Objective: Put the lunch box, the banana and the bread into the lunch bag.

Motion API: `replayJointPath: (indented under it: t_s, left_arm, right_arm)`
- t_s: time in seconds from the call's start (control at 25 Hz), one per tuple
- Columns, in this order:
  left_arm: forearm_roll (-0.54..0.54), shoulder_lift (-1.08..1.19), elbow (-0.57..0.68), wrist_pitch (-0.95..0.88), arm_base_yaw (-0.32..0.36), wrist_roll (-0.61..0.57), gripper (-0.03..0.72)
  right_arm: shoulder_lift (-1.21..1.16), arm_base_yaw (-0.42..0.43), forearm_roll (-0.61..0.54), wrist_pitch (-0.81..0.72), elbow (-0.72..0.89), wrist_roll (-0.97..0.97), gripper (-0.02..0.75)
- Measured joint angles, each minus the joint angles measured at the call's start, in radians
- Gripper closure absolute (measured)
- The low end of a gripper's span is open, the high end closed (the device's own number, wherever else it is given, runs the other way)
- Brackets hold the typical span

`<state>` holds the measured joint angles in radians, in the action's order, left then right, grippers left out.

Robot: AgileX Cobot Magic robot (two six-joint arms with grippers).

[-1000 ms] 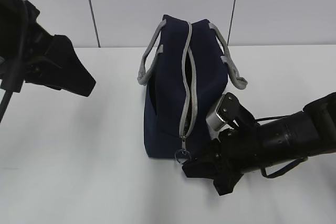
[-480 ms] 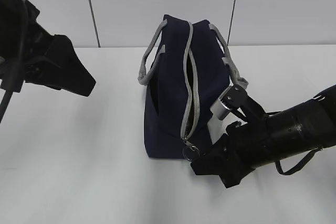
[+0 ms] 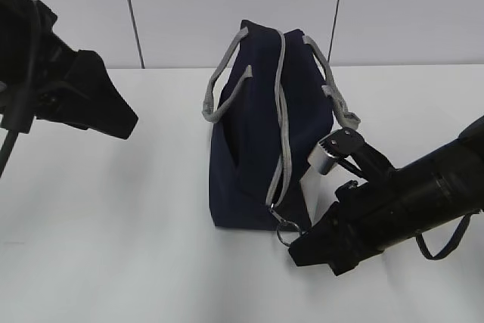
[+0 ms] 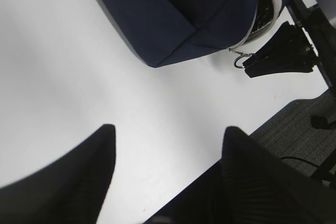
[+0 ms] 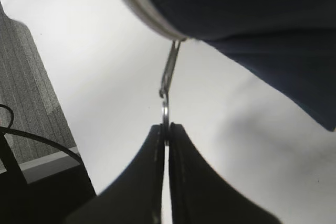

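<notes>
I see the lunch bag (image 3: 253,134) as matt navy woven cloth, its handles (image 3: 219,85) a coarser grey webbing. The zipper tape (image 3: 283,119) is grey fabric, ending low in the frame in a thin shiny metal pull ring (image 5: 165,114). The table (image 3: 113,209) looks smooth, white and faintly glossy (soft shadows). The right gripper (image 5: 165,140) is matt black plastic.

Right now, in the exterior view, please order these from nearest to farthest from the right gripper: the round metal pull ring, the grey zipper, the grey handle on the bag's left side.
1. Round metal pull ring, pinched in the right gripper.
2. Grey zipper, running up the navy-blue fabric lunch bag.
3. Grey handle, on the bag's left side, farthest.
</notes>
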<state>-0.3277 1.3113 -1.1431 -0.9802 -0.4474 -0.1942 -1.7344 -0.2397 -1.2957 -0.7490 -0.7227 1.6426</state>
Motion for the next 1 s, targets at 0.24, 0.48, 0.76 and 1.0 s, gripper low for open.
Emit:
replayJointPath:
  t_s: [0.24,0.48,0.76,1.0]
  left_arm:
    - [0.0,0.0,0.0,0.0,0.0,0.0,0.244]
    - [0.0,0.0,0.0,0.001,0.0,0.0,0.244]
    - [0.003,0.0,0.0,0.016,0.0,-0.001,0.244]
    - [0.004,0.0,0.0,0.031,0.0,-0.003,0.244]
  right_arm:
    - [0.0,0.0,0.077,0.001,0.0,-0.11,0.738]
    - [0.044,0.0,0.125,0.001,-0.011,-0.169,0.738]
    - [0.181,0.0,0.189,-0.015,-0.083,-0.229,0.738]
    - [0.215,0.0,0.267,-0.047,-0.154,-0.29,0.738]
